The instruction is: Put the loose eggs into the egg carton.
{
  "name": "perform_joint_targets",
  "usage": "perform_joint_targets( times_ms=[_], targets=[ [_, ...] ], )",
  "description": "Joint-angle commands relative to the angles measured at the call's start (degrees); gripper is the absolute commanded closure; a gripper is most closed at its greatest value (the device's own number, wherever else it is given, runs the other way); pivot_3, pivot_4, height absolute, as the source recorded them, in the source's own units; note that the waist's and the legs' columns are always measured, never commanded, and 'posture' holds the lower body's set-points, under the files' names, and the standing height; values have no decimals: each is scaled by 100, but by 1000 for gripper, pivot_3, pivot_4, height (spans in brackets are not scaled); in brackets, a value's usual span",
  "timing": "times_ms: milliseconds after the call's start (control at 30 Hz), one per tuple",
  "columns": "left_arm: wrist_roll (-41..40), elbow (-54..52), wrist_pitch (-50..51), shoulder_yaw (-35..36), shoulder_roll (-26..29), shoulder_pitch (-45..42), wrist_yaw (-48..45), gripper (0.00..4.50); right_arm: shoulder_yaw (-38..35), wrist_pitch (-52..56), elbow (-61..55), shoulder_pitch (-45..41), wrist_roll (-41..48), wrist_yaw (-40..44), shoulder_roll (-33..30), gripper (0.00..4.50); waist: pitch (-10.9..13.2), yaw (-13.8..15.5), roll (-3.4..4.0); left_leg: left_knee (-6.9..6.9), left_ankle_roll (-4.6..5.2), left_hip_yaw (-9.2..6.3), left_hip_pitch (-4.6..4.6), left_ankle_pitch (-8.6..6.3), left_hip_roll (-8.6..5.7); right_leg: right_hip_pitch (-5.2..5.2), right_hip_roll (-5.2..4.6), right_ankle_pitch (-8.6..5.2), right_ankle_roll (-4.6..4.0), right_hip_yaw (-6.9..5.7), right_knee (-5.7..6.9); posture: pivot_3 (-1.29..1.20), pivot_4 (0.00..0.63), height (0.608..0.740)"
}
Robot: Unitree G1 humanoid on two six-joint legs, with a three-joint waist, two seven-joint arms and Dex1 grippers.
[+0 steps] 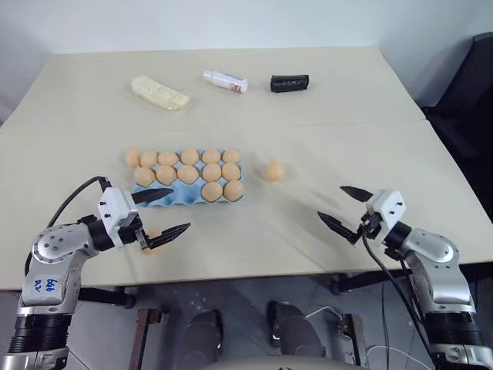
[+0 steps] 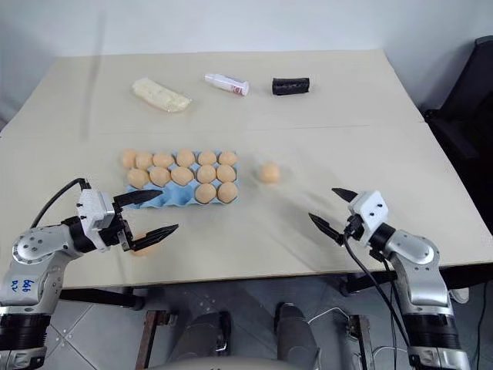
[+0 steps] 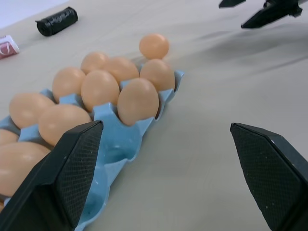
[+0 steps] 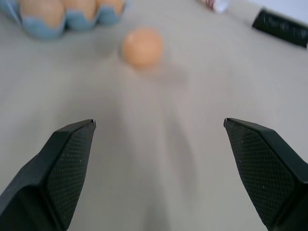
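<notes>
The light-blue egg carton point(image 1: 187, 198) lies mid-table, with eggs in most of its cups and bare cups at its near left corner point(image 3: 115, 144). One loose egg point(image 1: 272, 171) rests on the table just right of the carton, and is also seen as the loose egg point(image 4: 141, 46) ahead of the right fingers. Another egg point(image 1: 152, 236) lies near the front edge, partly hidden behind my left gripper point(image 1: 179, 210). That gripper is open at the carton's near left corner. My right gripper point(image 1: 331, 202) hangs open and empty, right of the loose egg.
Along the far side lie a pale yellow wrapped block point(image 1: 159, 92), a white tube point(image 1: 225, 81) and a black rolled object point(image 1: 290, 83). The table's front edge runs just below both grippers. A dark chair point(image 1: 474, 85) stands past the right edge.
</notes>
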Motion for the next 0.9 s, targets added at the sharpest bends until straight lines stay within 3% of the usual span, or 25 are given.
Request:
perform_joint_targets(
  times_ms=[33,233,467,567,767,900],
  targets=[
    [6,-103,-114,184,41,140,55,0,326,305,30,-607,17,-79,191,20,1,-4,-1,-1,10,0,0,6,1,-4,1,1,0,1,1,0,150,740],
    [-38,-347,-114,376,22,461,243,0,934,900,982,-2000,-440,-443,644,20,1,6,-1,-15,0,10,-6,0,14,-30,-1,4,-2,4,7,0,150,740],
    [-76,-698,-96,591,-28,875,488,0,1319,465,2734,-3043,-974,-665,1114,20,0,2,-1,-17,-8,13,-15,-43,36,-41,-32,20,-3,-54,10,0,150,740],
    [-86,-796,-101,658,-41,1011,563,0,1275,161,3157,-3178,-996,-642,1217,636,0,2,-1,-19,-10,21,-27,-62,40,-58,-31,39,31,-69,13,0,150,740],
    [-107,-875,-109,831,-72,1218,693,0,1279,148,2853,-3122,-841,-264,1281,2623,0,-14,0,-5,-7,60,-90,-72,48,-128,-11,48,48,-91,28,0,150,740],
    [-179,-881,-74,1059,-136,1350,846,0,1297,534,1970,-3123,-508,83,1352,2711,1,-37,0,3,3,85,-89,-72,53,-131,-13,58,65,-99,21,0,150,740]
  ],
)
